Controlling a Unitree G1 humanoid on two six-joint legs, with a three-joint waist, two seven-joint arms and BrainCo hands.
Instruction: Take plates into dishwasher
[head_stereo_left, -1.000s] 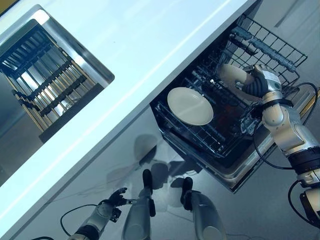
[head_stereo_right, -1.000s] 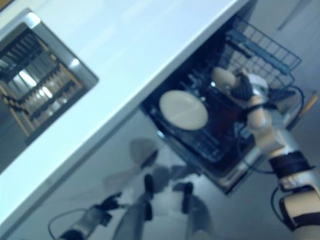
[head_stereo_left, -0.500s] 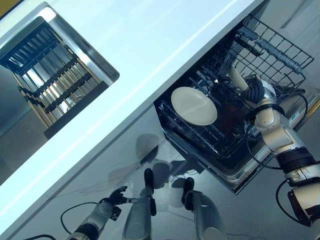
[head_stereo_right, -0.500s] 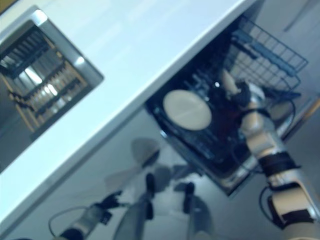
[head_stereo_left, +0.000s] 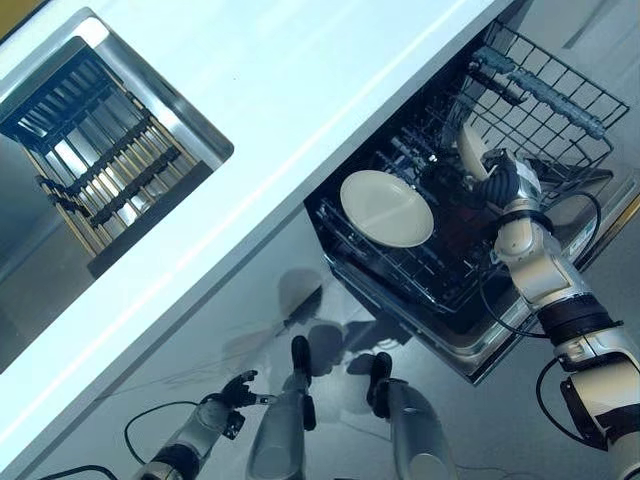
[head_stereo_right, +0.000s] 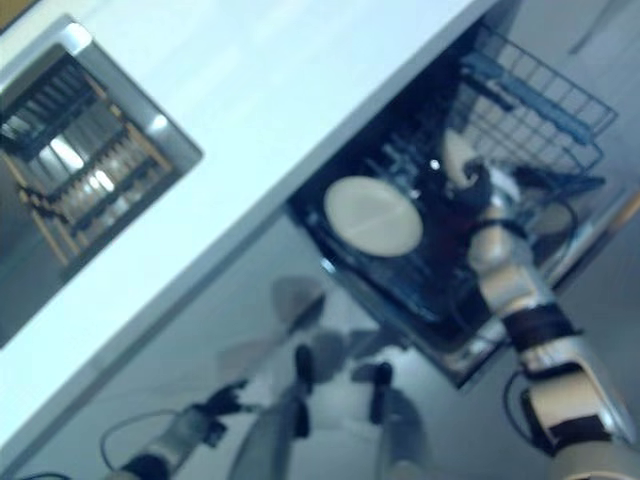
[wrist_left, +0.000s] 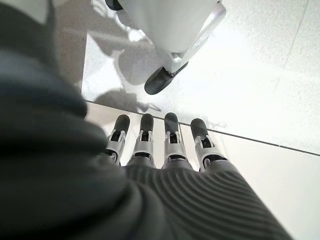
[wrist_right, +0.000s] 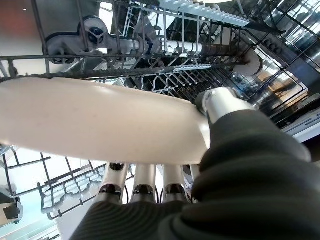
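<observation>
The left hand (head_stereo_left: 232, 393) hangs low beside the robot above the grey floor (head_stereo_left: 230, 330), well apart from the dishwasher; its fingers (wrist_left: 169, 142) are extended straight and carry nothing. Beyond it, the white worktop (head_stereo_left: 300, 90) runs diagonally across the head views, with a steel sink (head_stereo_left: 105, 150) set into it that contains a slatted rack (head_stereo_left: 95, 160). Below the worktop edge the dishwasher stands open, and its lower wire rack (head_stereo_left: 400, 270) is pulled out over the lowered door (head_stereo_left: 490, 345). One cream plate (head_stereo_left: 386, 208) already rests in this lower rack, leaning with its face turned upward, on the side nearest the worktop. The right hand (head_stereo_left: 497, 180) is positioned over the same rack, farther toward the open end, and grips a second cream plate (wrist_right: 100, 120): the right wrist view shows the thumb (wrist_right: 220, 102) pressed on one face of the plate and the fingers (wrist_right: 145, 180) curled under the other. This held plate stands on edge, nearly upright, among the rack tines. The upper wire basket (head_stereo_left: 545, 95) extends out beyond the right hand, at the far end of the dishwasher.
</observation>
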